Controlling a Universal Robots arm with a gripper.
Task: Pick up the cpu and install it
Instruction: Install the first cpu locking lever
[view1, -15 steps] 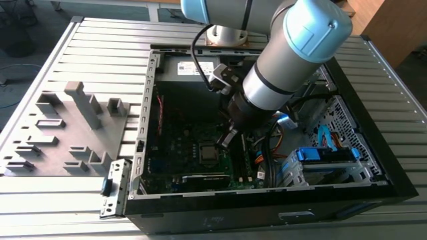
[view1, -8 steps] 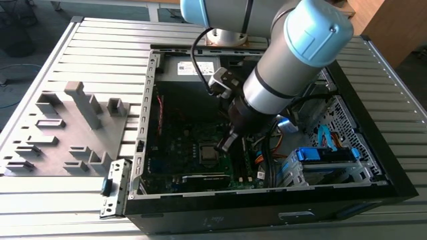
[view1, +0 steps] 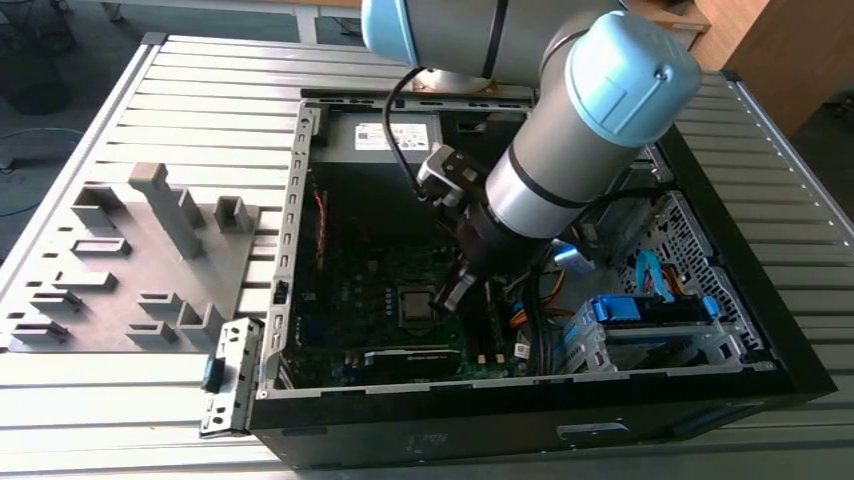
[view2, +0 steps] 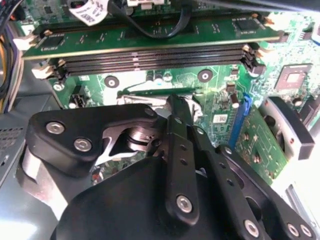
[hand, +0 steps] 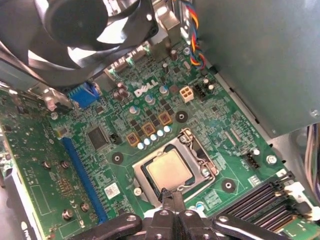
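Observation:
The cpu (hand: 169, 169), a small pale square chip, lies flat inside the silver socket frame (hand: 141, 181) on the green motherboard (hand: 150, 100). In the exterior view the cpu (view1: 416, 300) sits low in the open computer case (view1: 534, 420). My gripper (hand: 171, 196) is shut with nothing between its fingers, and its tips stand at the socket frame's edge right beside the cpu. The black gripper (view2: 176, 102) in the second wrist view hides the socket behind its body. The exterior view has the gripper (view1: 454, 296) just on the right of the cpu.
Green memory sticks (view2: 150, 35) and black slots (hand: 260, 200) flank the socket. A black fan (hand: 85, 25), an expansion card (hand: 30, 175) and the grey power-supply box (hand: 260, 60) stand close by. A grey fixture tray (view1: 134, 260) lies on the exterior view's left, blue drive cages (view1: 641, 310) on its right.

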